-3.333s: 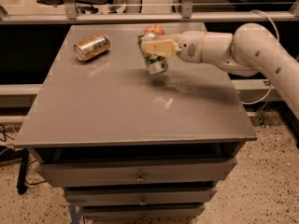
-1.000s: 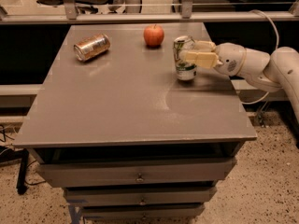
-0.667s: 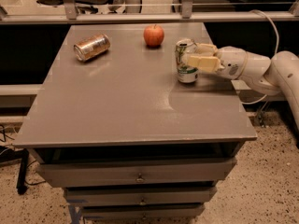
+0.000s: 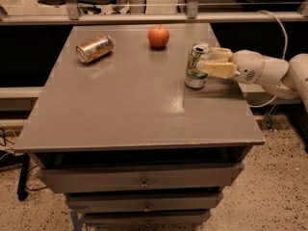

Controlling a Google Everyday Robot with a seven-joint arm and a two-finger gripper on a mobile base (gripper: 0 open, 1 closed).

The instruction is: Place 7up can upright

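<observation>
The 7up can (image 4: 193, 79), silver with a green and white label, stands upright on the grey table (image 4: 120, 114) near its right edge. My gripper (image 4: 205, 60) reaches in from the right. Its two cream fingers (image 4: 217, 70) sit on either side of the can at mid height, opening to release it. The white arm runs off the right side of the view.
A red apple (image 4: 158, 36) sits at the back of the table, left of the can. A copper-gold can (image 4: 95, 48) lies on its side at the back left. Drawers are below the tabletop. A rail runs behind the table.
The can was held tilted above the table's middle 3.3 s ago. It has moved right and down and now stands on the table; over the last second the gripper and can moved a little to the right.
</observation>
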